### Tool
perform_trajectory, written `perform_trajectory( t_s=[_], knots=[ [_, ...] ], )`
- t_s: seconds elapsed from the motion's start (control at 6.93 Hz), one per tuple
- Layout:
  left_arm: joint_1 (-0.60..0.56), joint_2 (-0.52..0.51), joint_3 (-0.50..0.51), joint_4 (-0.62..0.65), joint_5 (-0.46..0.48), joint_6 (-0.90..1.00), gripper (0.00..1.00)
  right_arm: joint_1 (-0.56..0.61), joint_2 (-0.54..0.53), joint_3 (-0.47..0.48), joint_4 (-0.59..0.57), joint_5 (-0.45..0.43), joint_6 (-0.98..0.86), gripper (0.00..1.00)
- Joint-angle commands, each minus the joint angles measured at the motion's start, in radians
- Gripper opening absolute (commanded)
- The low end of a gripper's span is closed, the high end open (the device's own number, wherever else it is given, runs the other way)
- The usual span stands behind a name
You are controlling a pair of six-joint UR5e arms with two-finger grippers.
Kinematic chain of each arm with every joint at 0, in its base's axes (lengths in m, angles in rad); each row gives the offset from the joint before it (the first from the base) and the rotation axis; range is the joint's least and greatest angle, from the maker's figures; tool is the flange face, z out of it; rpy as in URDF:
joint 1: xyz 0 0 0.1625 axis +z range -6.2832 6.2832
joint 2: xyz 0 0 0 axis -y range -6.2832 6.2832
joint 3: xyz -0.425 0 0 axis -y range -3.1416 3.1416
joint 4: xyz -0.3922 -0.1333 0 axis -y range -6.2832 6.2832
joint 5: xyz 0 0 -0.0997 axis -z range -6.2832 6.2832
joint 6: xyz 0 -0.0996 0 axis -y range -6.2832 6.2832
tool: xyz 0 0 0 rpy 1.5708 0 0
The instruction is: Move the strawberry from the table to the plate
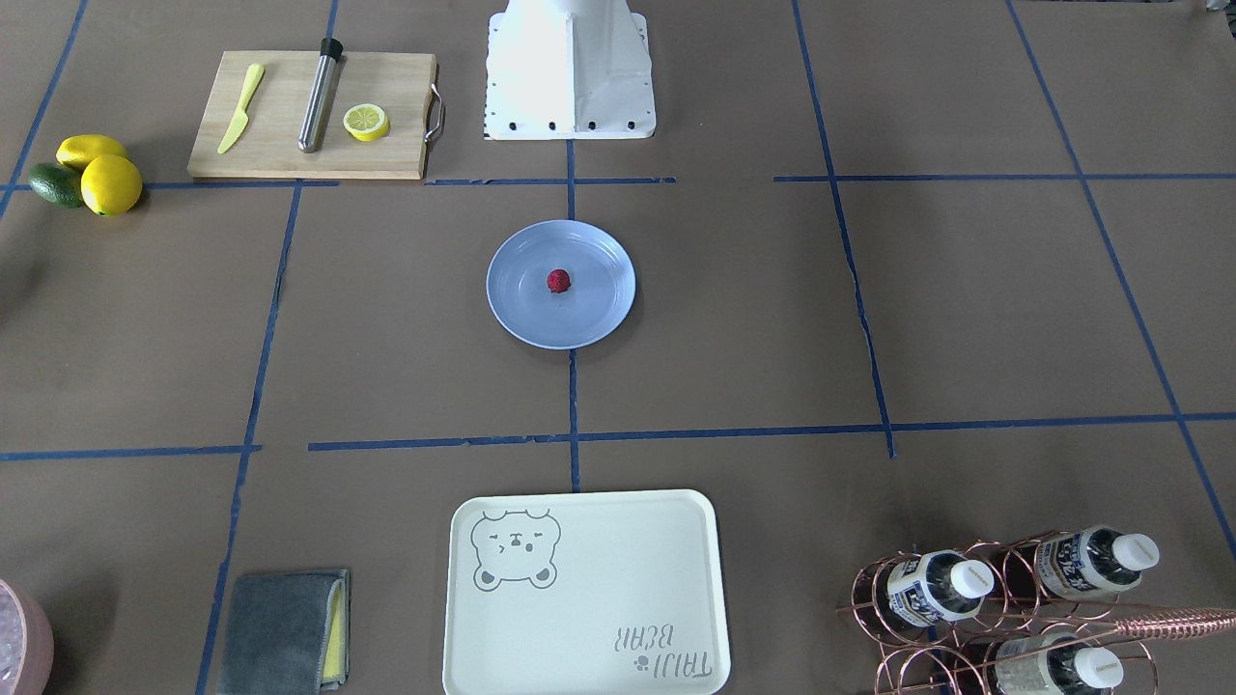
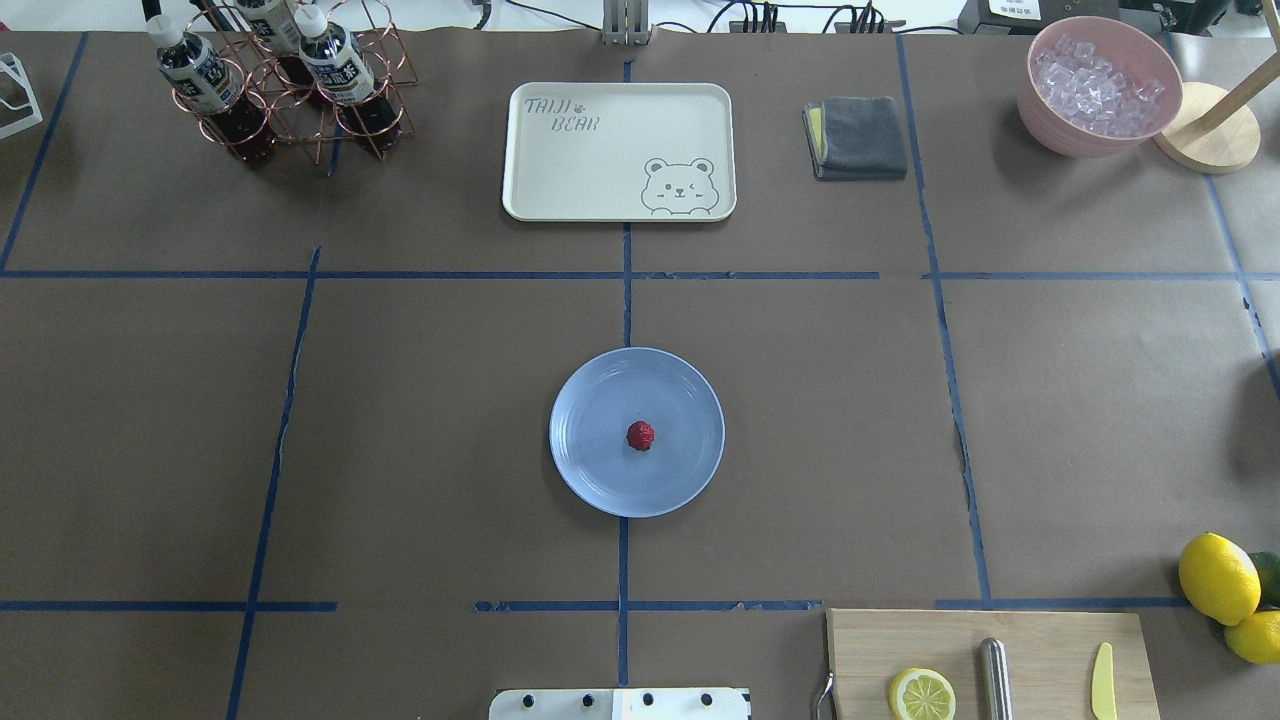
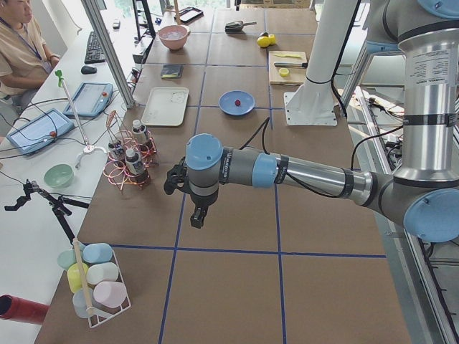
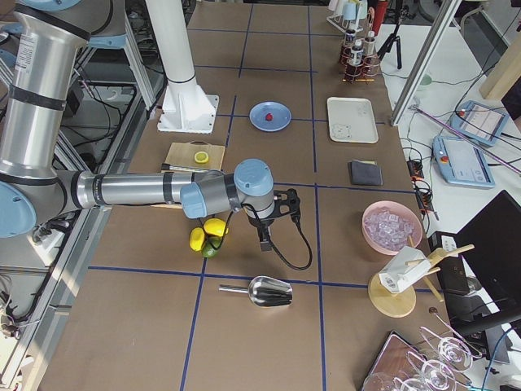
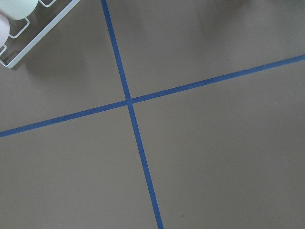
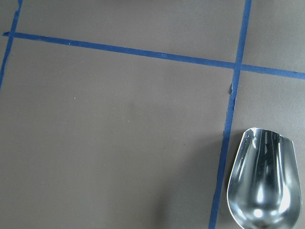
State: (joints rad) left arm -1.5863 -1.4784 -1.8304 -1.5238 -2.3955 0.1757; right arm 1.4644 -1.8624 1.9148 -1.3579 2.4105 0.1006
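Note:
The small dark-red strawberry (image 2: 640, 435) (image 1: 558, 281) lies near the middle of the light-blue plate (image 2: 590, 480) (image 1: 521, 314), which sits at the centre of the brown table (image 2: 430, 420). Neither gripper is near it. The left gripper (image 3: 196, 217) hangs over the table's left end, past the bottle rack, and shows only in the exterior left view. Only the exterior right view shows the right gripper (image 4: 264, 243), which hangs over the right end beside the lemons. I cannot tell whether either is open or shut. Both wrist views show table, the left with a corner of the white cup rack, the right with the metal scoop.
A bear-printed tray (image 2: 600, 150) lies beyond the plate. A cutting board (image 2: 1050, 650) with a lemon half (image 2: 921, 694) sits near the robot's right, lemons (image 2: 1218, 578) beside it. A bottle rack (image 2: 280, 90), grey cloth (image 2: 860, 137), ice bowl (image 2: 1045, 105) and metal scoop (image 6: 262, 186) stand around.

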Motion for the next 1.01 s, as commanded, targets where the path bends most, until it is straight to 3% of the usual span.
perform_trajectory(
  t_s=[0.0,0.87],
  knots=[
    [-0.001,0.000,-0.010,-0.007,-0.005,-0.008,1.00,-0.012,0.000,-0.003,-0.024,-0.017,-0.009,1.00],
    [0.002,0.024,-0.021,-0.009,-0.002,-0.004,1.00,-0.018,0.040,0.033,-0.136,-0.045,-0.005,1.00]
  ],
)
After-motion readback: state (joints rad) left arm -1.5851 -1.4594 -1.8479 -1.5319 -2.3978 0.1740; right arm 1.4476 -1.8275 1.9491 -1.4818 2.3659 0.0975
